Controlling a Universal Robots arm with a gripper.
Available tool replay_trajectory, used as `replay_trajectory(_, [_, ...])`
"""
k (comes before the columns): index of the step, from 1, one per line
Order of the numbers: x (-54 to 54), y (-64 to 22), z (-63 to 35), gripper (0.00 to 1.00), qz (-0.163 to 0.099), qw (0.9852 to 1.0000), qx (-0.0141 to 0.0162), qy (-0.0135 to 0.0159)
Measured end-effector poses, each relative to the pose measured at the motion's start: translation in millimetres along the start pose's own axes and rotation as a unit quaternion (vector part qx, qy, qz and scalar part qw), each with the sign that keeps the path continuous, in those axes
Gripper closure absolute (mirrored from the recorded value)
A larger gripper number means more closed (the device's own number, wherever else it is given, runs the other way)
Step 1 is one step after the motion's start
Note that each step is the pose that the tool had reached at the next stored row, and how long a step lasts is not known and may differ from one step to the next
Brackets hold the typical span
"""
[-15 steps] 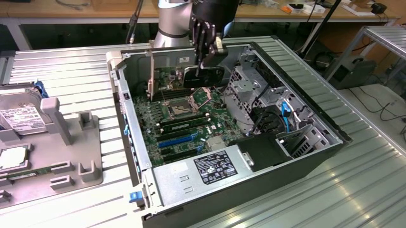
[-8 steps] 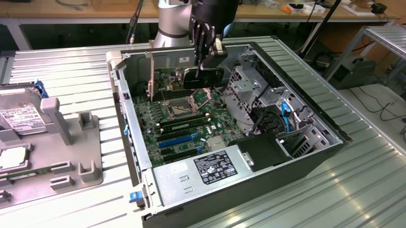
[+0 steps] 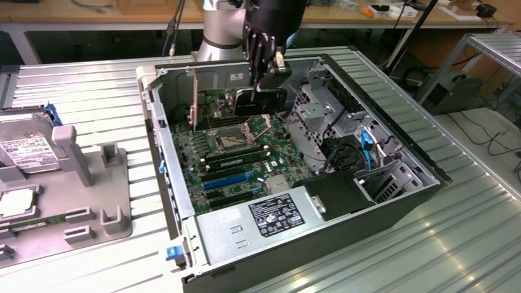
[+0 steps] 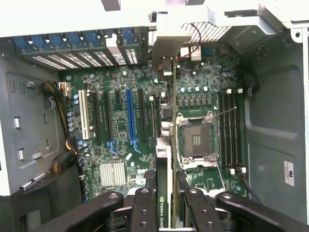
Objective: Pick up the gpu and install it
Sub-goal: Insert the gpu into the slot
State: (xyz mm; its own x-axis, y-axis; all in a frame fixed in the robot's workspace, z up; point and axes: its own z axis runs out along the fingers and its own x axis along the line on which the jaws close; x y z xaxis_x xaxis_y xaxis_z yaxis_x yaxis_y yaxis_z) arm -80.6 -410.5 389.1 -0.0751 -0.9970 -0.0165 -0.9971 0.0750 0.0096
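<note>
The gpu, a thin black card, hangs upright inside the open computer case, just above the green motherboard near the case's rear wall. My gripper reaches down from above and is shut on the card's upper edge. In the wrist view the gpu appears edge-on between my gripper fingers. Its pale metal bracket is at the rear slot openings. The card's edge hovers over the expansion slots, between the blue slot and the CPU socket.
A silver drive cage, blue cables and a power supply crowd the case. Memory slots lie beside the socket. On the exterior view's left, a grey tray holds a hard drive.
</note>
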Motion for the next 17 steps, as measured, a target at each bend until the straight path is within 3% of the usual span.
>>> replay_trajectory(17, [0.1, -0.1, 7.9, 0.73, 0.000, 1.0000, 0.0000, -0.0002])
